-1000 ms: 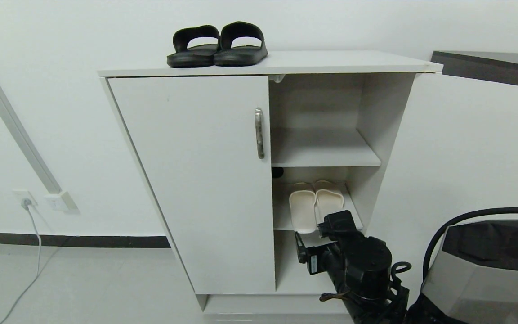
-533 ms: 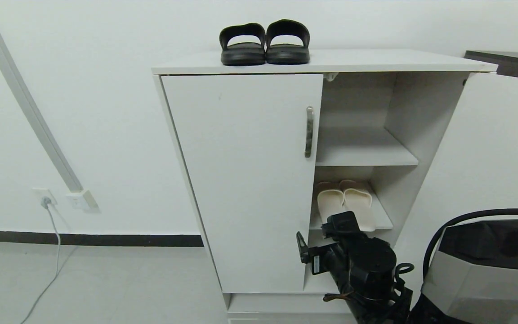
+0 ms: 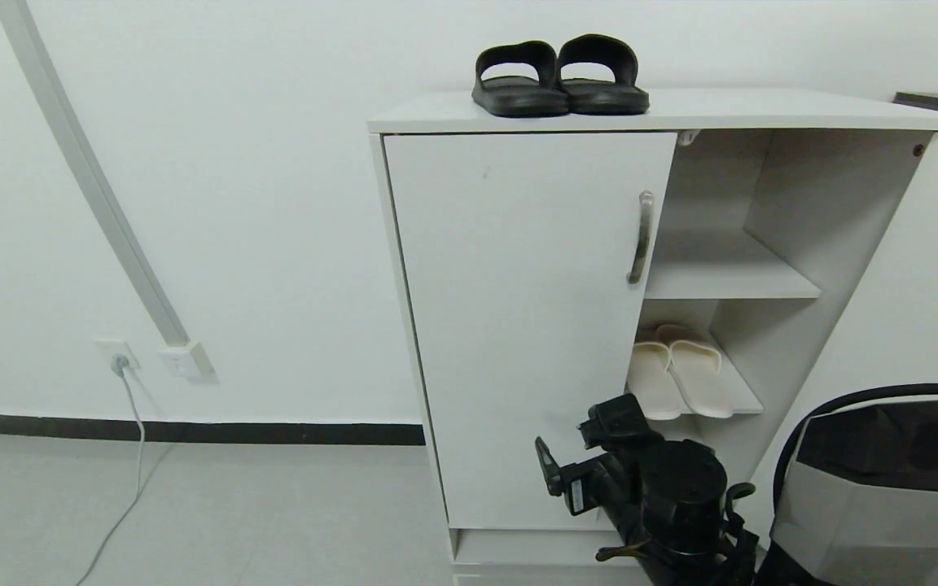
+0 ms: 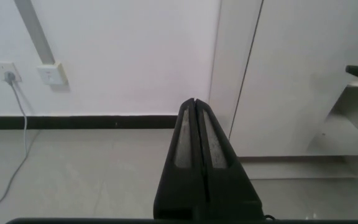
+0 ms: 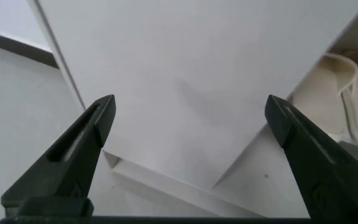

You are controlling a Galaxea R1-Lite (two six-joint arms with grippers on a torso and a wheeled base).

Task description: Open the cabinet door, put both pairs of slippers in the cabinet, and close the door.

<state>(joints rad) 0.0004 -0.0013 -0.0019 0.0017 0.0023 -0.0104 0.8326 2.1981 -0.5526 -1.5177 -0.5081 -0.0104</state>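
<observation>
While white slippers (image 3: 681, 378) lie shelved, right gripper (image 5: 190, 104) gapes nearby.

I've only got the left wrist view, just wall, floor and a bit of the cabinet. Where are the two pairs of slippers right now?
Observer: The black slippers stand on the cabinet's top, above the shut left door.
Operator: And the other pair?
Observer: The white slippers lie side by side inside, on the second shelf, with the right door swung open.
Operator: Is the right gripper carrying anything?
Observer: No. The right gripper is open and empty, low in front of the left door.
</observation>
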